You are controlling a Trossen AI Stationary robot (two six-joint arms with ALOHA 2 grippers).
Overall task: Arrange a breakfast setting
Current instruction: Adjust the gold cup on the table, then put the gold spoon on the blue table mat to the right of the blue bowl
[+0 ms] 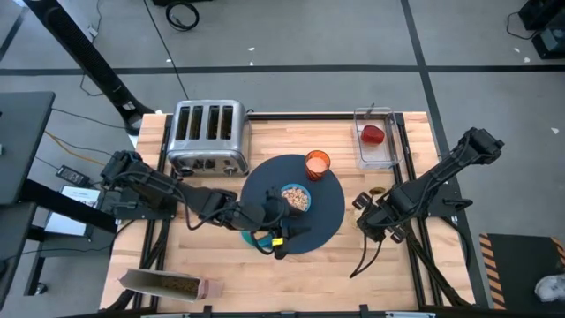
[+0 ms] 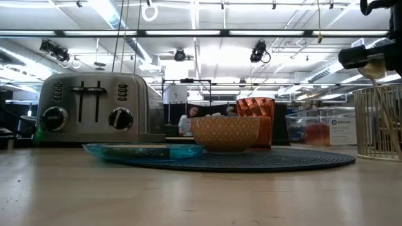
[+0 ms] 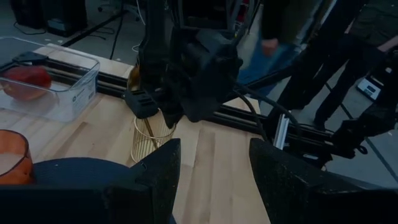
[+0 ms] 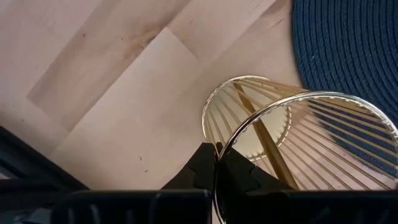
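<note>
No brand name or lettering can be read anywhere; the clear container (image 1: pixel 374 137) bears a small label, illegible.

The wooden table (image 1: pixel 221 265) carries a four-slot toaster (image 1: pixel 208 137) at the rear. The dark-blue round mat (image 1: pixel 331 208) lies at centre, with the cereal bowl (image 1: pixel 296 197) resting on it and the orange cup (image 1: pixel 317 163) just behind the bowl, near the mat's edge. The teal small plate (image 2: pixel 144 150) overlaps the mat's left edge, partly under my left arm. The red fruit (image 1: pixel 373 134) sits inside the clear container, well apart from both my grippers.

My left gripper (image 1: pixel 284 231) hovers over the mat's near edge, jaws parted and holding nothing.

My right gripper (image 4: pixel 217 168) is clenched on the rim of the gold wire holder (image 4: pixel 292 143), just beside the mat's right edge. A gold handle (image 4: pixel 264 140) stands inside it.
</note>
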